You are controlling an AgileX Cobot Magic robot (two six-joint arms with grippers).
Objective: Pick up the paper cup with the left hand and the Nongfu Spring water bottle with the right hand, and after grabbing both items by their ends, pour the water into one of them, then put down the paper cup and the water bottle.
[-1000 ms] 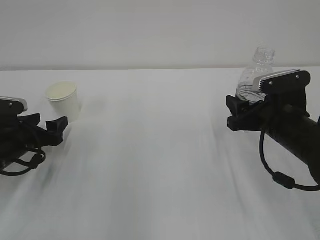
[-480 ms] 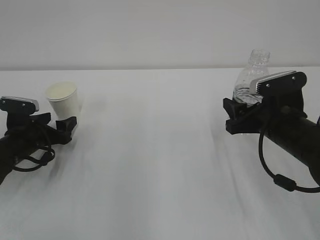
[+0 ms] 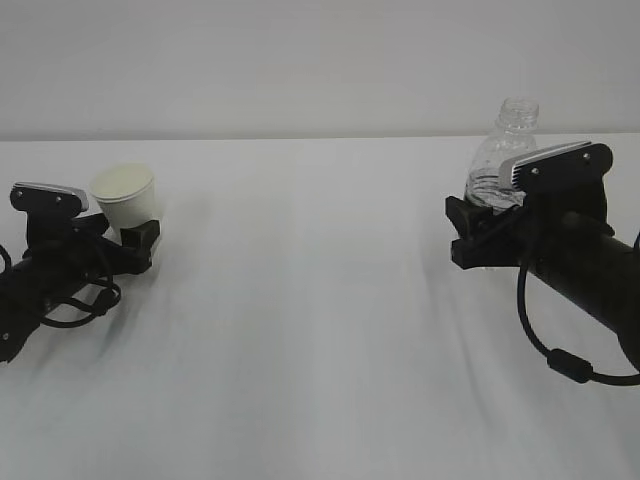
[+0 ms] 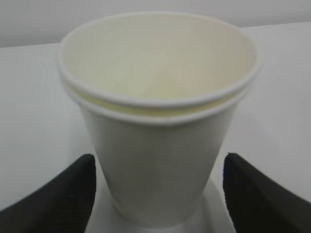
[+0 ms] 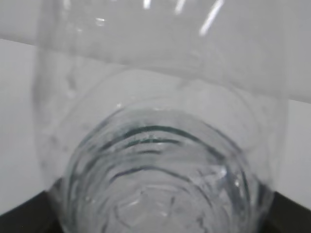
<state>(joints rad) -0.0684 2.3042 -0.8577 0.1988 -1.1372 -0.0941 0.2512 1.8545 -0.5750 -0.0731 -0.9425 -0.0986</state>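
Grasp step. Left gripper jaws apart, straddling paper cup base on table. Right gripper clamped on water bottle base, bottle upright. Next: close left, lift both.

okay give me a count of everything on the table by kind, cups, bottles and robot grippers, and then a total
Paper cups: 2, the white paper cups stacked together at left.
Water bottles: 1, the clear capless water bottle at right.
Grippers: 2, the left gripper with its jaws either side of the cups, and the right gripper at the bottle's base.
Total: 5
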